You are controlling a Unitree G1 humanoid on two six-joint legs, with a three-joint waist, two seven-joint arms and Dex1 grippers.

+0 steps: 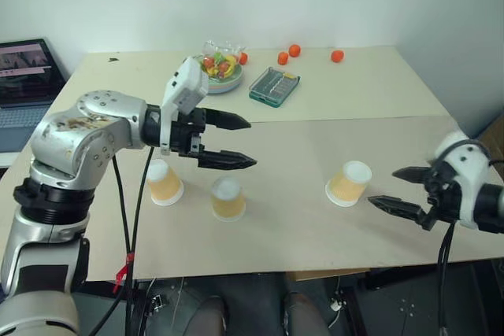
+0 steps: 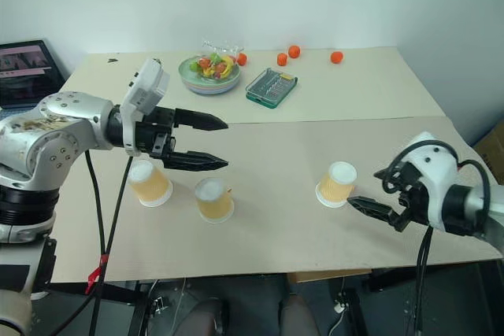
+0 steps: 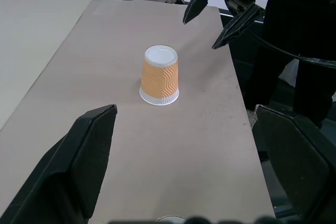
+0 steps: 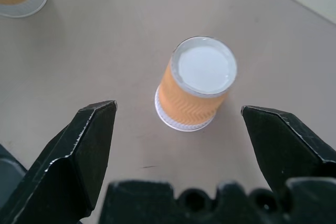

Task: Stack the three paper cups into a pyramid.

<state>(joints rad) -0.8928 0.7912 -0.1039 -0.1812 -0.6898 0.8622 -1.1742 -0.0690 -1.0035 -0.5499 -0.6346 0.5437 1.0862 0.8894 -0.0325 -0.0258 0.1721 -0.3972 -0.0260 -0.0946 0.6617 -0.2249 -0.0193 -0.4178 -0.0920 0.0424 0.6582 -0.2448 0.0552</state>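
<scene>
Fingers (image 1: 227,141) of both arms spread wide and empty, right fingers (image 1: 402,190) beside one unlabelled paper cup (image 1: 348,183).

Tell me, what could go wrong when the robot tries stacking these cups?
The right gripper, open, sits close beside the lone cup; a clumsy approach could tip it. The other two cups stand slightly apart, so a cup placed on top might fall between them.
</scene>
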